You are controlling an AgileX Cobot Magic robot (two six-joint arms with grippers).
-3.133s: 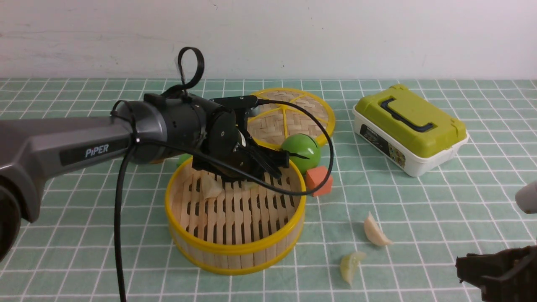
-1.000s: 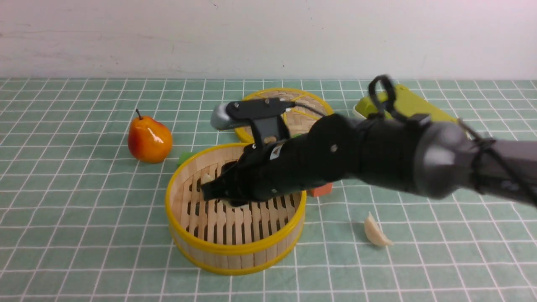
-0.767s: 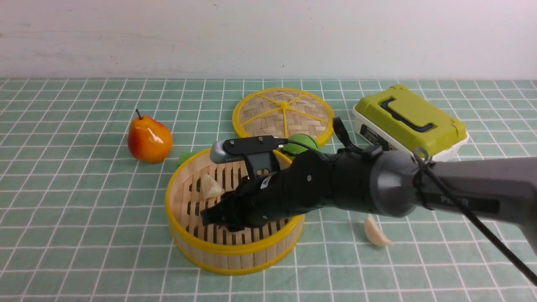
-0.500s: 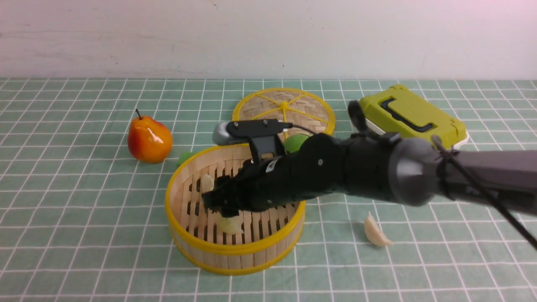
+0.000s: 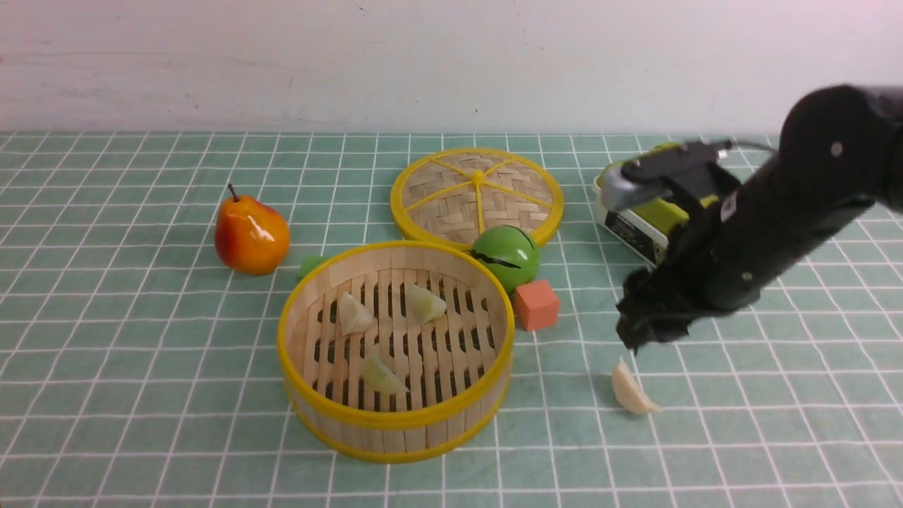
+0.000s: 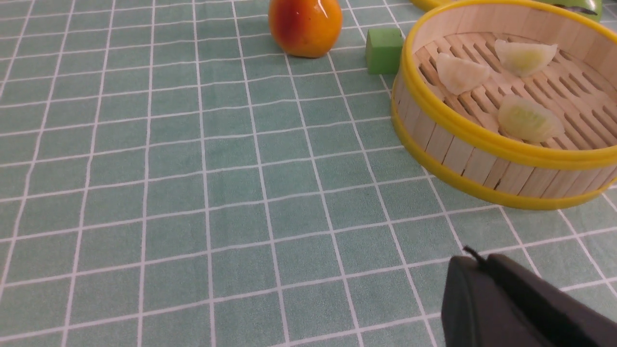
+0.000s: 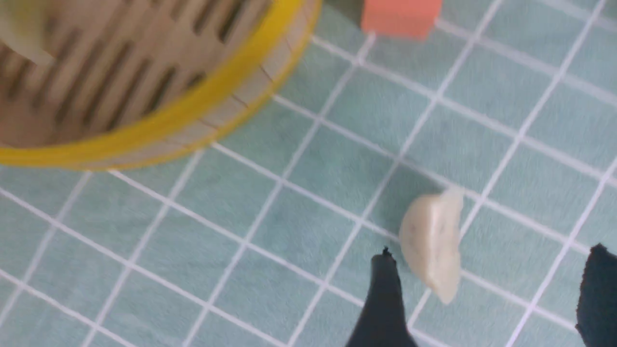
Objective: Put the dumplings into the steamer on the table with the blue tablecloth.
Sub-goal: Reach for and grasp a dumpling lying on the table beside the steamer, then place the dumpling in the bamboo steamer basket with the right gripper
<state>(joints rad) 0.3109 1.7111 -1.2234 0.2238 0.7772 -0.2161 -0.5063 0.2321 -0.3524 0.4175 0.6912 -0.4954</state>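
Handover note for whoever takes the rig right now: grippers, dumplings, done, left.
Left gripper: shut, empty, clear of the steamer.
Right gripper: open, empty, just above the last dumpling, which lies on the cloth to the right of the steamer.
Done: three dumplings in the steamer.
Left: grasp the last dumpling and drop it in.
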